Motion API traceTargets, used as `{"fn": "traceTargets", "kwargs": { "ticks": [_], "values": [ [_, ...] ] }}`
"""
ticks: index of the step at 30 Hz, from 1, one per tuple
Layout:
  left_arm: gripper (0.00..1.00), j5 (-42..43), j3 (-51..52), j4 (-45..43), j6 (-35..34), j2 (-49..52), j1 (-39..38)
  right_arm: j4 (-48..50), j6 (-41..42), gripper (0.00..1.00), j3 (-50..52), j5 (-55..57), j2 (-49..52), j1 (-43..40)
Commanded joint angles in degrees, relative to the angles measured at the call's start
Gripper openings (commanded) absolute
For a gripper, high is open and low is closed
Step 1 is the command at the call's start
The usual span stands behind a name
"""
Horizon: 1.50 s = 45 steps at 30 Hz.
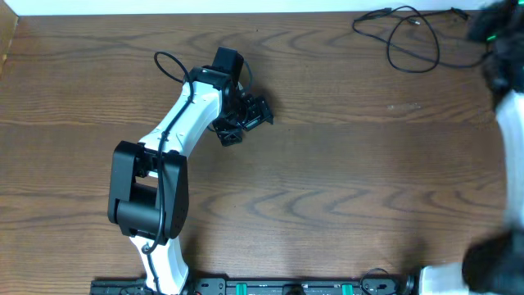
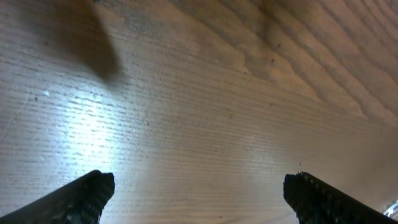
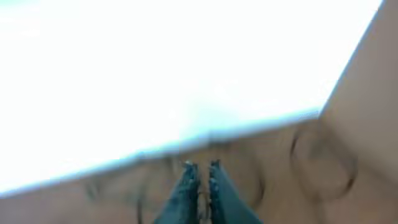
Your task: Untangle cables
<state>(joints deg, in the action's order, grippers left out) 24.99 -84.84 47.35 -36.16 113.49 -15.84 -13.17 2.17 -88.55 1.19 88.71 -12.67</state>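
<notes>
Where the cables lie: thin black cords [image 1: 390, 47] in loose loops at the upper right of the overhead frame. They lie flat on the wooden table [image 1: 327, 164], near its far edge, and one strand trails toward the right edge.
Left arm: the white and black left arm [image 1: 176, 123] sits left of centre in the overhead frame, reaching from the bottom edge up and to the right. A thicker black wire [image 1: 161, 59] curls beside its wrist.
Left gripper: the left gripper [image 1: 246, 124] has its fingers spread wide with nothing between them, over bare wood. It is well apart from the cords.
Left wrist view: two dark ribbed fingertips [image 2: 93, 190] sit at the lower corners. Between and above them is wood grain, with a bright glare patch at the left and a soft shadow at the upper left.
Right arm: the right arm [image 1: 512, 131] is smeared by blur along the right edge of the overhead frame. Its dark upper part, with a green spot, is in the upper right corner near the cord loops.
Right gripper: in the wrist view the right gripper [image 3: 202, 167] shows its fingers almost together, with only a thin slit between them. The blur hides whether they are fully closed or pinching a cord, so I cannot tell.
Right wrist view: a bright white area fills the upper part, with brown wood below. Faint ring-like curves lie on the wood right of the fingers, too blurred to name.
Bottom edge, overhead: a black rail [image 1: 286, 288] with green marks.
</notes>
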Motion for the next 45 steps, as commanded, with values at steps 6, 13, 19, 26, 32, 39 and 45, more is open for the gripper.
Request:
{"fn": "traceTargets", "kwargs": {
  "ticks": [6, 13, 19, 26, 32, 39, 45],
  "values": [
    [0.94, 0.04, -0.55, 0.17, 0.11, -1.03, 0.13, -5.81, -1.01, 0.32, 0.02, -3.26, -20.83, 0.35],
    [0.94, 0.07, -0.55, -0.09, -1.27, -1.03, 0.13, -16.52, -1.01, 0.50, 0.04, -3.26, -34.05, 0.35],
    [0.94, 0.04, -0.55, -0.11, -6.16, -1.03, 0.13, -20.52, -0.98, 0.57, 0.09, -3.28, -43.58, 0.33],
    [0.94, -0.15, -0.55, -1.33, -6.16, -1.03, 0.13, -20.15, -0.96, 0.64, 0.11, -3.30, -53.35, 0.33],
    [0.94, -0.15, -0.55, -1.33, -6.14, -1.03, 0.13, -20.83, -0.94, 0.67, 0.11, -3.30, -58.66, 0.28],
    [0.94, -0.13, -0.55, -1.31, -6.14, -1.01, 0.13, -23.80, -1.01, 0.71, 0.11, -3.26, -68.37, 1.46],
    [0.94, 0.09, -0.59, -0.42, -2.73, -1.18, 0.63, -25.49, -4.52, 0.73, 0.11, -3.23, -77.26, 5.77]
  ]
}}
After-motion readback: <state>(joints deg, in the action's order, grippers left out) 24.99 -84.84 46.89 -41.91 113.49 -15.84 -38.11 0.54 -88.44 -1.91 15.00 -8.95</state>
